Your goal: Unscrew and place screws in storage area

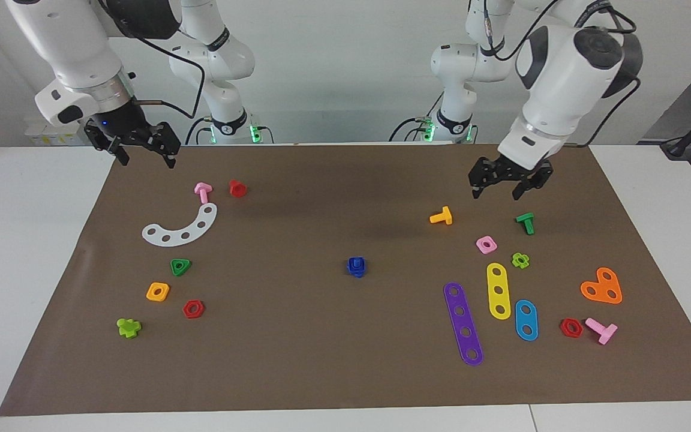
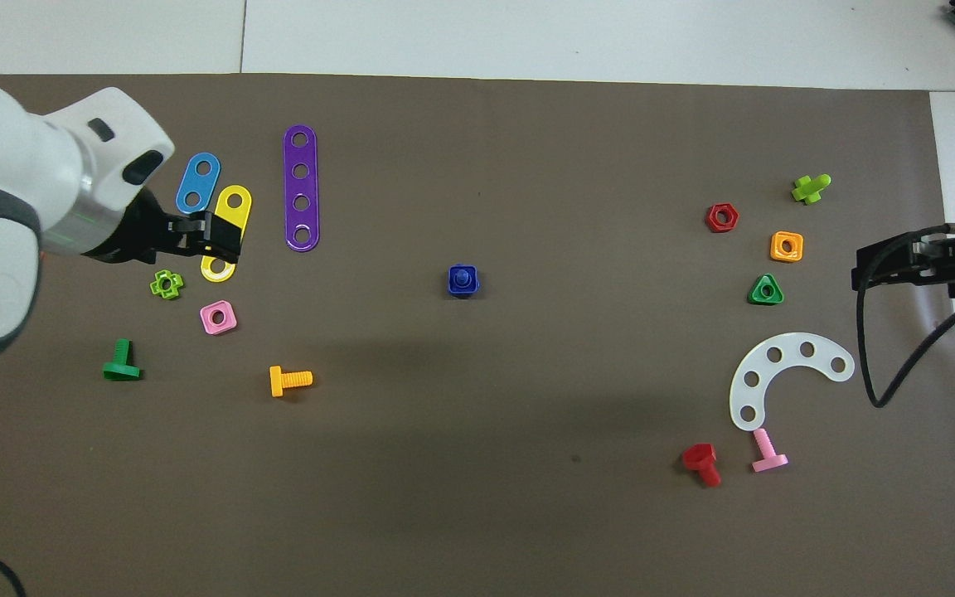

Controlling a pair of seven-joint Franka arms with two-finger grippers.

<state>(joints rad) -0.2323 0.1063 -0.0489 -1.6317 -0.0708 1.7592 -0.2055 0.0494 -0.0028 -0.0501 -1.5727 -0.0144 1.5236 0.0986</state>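
Dark-blue bolt and nut [image 1: 356, 266] sit joined at the middle of the brown surface [image 1: 333, 360], well apart from both hands. Left hand [image 1: 507, 185] hangs open and empty above the yellow plate; right hand [image 1: 138, 147] hovers open, empty, near the pink bolt [image 1: 203, 191].

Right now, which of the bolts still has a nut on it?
The dark-blue bolt at the mat's middle: its square nut is on the stem. The orange bolt, green bolt, red bolt and both pink ones lie bare.
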